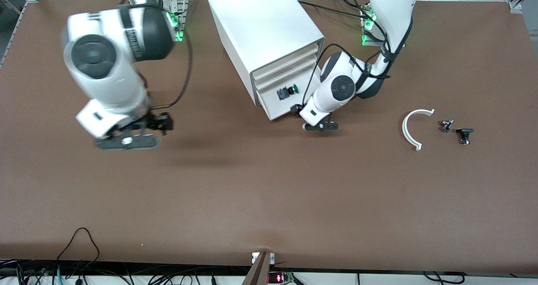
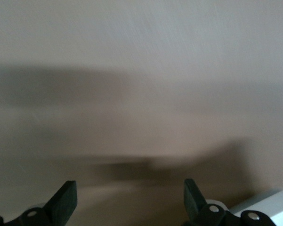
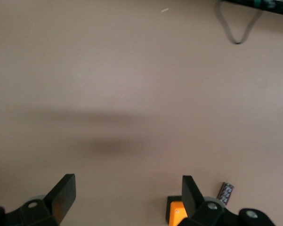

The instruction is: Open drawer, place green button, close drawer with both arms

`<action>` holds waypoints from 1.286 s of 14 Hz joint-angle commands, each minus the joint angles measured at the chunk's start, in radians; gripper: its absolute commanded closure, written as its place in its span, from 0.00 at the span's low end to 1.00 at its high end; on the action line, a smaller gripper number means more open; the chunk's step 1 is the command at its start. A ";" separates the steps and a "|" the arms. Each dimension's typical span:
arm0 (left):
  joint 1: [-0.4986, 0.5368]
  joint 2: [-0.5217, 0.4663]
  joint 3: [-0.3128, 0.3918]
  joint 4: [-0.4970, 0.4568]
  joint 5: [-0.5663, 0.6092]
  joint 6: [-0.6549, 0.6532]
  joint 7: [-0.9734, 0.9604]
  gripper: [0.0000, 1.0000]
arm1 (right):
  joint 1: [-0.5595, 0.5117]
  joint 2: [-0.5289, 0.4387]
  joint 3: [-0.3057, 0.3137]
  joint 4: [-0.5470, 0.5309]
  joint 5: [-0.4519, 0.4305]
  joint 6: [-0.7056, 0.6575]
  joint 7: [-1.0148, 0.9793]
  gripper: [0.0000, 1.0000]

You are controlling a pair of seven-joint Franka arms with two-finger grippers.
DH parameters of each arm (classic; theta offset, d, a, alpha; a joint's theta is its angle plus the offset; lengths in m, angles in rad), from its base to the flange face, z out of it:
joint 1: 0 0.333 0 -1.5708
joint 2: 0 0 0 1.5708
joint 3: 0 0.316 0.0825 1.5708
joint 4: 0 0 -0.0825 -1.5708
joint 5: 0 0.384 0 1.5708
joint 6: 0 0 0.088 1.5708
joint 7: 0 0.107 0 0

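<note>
The white cabinet (image 1: 265, 28) stands at the robots' side of the table. Its lowest drawer (image 1: 280, 107) is pulled out. The button (image 1: 288, 92), with green cap and blue-black body, lies in it. My left gripper (image 1: 321, 126) is low over the table beside the drawer's front corner, toward the left arm's end, open and empty. In the left wrist view its fingers (image 2: 63, 202) stand wide apart over bare table, with a white drawer corner (image 2: 268, 201) at the edge. My right gripper (image 1: 126, 142) hangs over the table toward the right arm's end, open and empty (image 3: 127, 195).
An orange cube (image 3: 177, 213) and a small dark part (image 3: 225, 191) lie by the right gripper's finger. A white curved piece (image 1: 414, 127) and two small dark parts (image 1: 446, 125) (image 1: 465, 134) lie toward the left arm's end. Cables run along the table's front edge.
</note>
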 commanded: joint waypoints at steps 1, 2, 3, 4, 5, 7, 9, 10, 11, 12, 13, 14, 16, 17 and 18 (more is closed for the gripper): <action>0.005 -0.056 -0.090 -0.061 -0.031 -0.031 -0.067 0.00 | -0.135 -0.048 0.015 -0.024 0.100 0.010 -0.003 0.00; 0.006 -0.056 -0.107 -0.067 -0.031 -0.031 -0.081 0.00 | -0.163 -0.061 0.018 -0.030 0.105 0.000 -0.009 0.00; 0.006 -0.058 -0.124 -0.077 -0.031 -0.034 -0.087 0.00 | -0.171 -0.070 0.018 -0.036 0.105 -0.016 -0.011 0.00; 0.006 -0.059 -0.136 -0.077 -0.031 -0.034 -0.090 0.00 | -0.178 -0.084 0.019 -0.041 0.103 -0.032 -0.007 0.00; 0.011 -0.059 -0.138 -0.072 -0.031 -0.034 -0.090 0.00 | -0.191 -0.093 0.019 -0.050 0.102 -0.046 -0.004 0.00; 0.044 -0.073 -0.125 -0.057 -0.028 -0.029 -0.077 0.00 | -0.229 -0.110 0.024 -0.087 0.097 -0.045 -0.001 0.00; 0.113 -0.125 -0.066 -0.035 -0.018 -0.034 -0.058 0.00 | -0.308 -0.137 0.066 -0.136 0.100 -0.025 -0.006 0.00; 0.136 -0.165 -0.011 -0.019 -0.016 -0.063 -0.008 0.00 | -0.344 -0.154 0.094 -0.162 0.100 -0.025 -0.018 0.00; 0.158 -0.203 0.028 -0.009 -0.019 -0.110 0.064 0.00 | -0.364 -0.174 0.102 -0.186 0.100 -0.025 -0.033 0.00; 0.176 -0.247 0.061 0.000 -0.018 -0.149 0.130 0.00 | -0.373 -0.199 0.102 -0.217 0.100 -0.022 -0.035 0.00; 0.190 -0.295 0.092 0.000 -0.016 -0.182 0.170 0.00 | -0.385 -0.225 0.105 -0.239 0.100 -0.020 -0.037 0.00; 0.199 -0.344 0.138 0.008 -0.004 -0.225 0.181 0.00 | -0.408 -0.248 0.122 -0.254 0.100 -0.016 -0.050 0.00; 0.204 -0.438 0.197 0.055 0.111 -0.345 0.184 0.00 | -0.480 -0.295 0.166 -0.300 0.100 0.006 -0.073 0.00; 0.216 -0.473 0.203 0.095 0.166 -0.427 0.184 0.00 | -0.493 -0.323 0.171 -0.337 0.102 0.019 -0.078 0.00; 0.235 -0.498 0.203 0.142 0.198 -0.522 0.184 0.00 | -0.493 -0.335 0.171 -0.345 0.103 0.009 -0.080 0.00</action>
